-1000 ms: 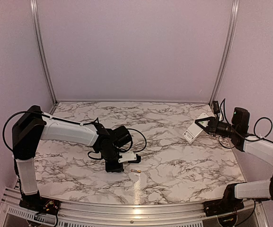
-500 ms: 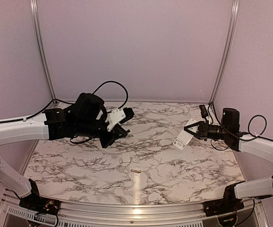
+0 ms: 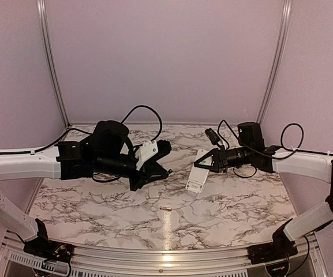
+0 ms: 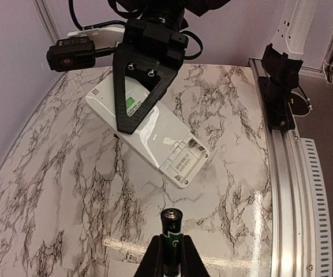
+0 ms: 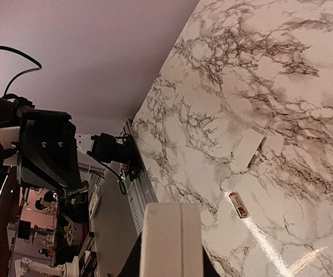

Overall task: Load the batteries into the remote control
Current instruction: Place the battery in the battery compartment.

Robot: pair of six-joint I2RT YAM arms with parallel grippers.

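1. White remote (image 3: 197, 173) hangs in the air over the middle of the marble table (image 3: 241, 202), with its open back facing the top external camera.
2. Right gripper (image 3: 205, 160) has its fingers squeezed narrow on one end of the remote.
3. Left gripper (image 4: 171, 257) pinches one battery (image 4: 171, 226), left of the remote and not touching it.
4. Second battery (image 3: 165, 208) lies on the near part of the table, close to a small white cover (image 3: 153, 192).

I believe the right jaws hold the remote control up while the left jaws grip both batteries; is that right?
No: the left jaws grip one battery; the other battery lies on the table, per the top external view. The right jaws hold the remote control up.
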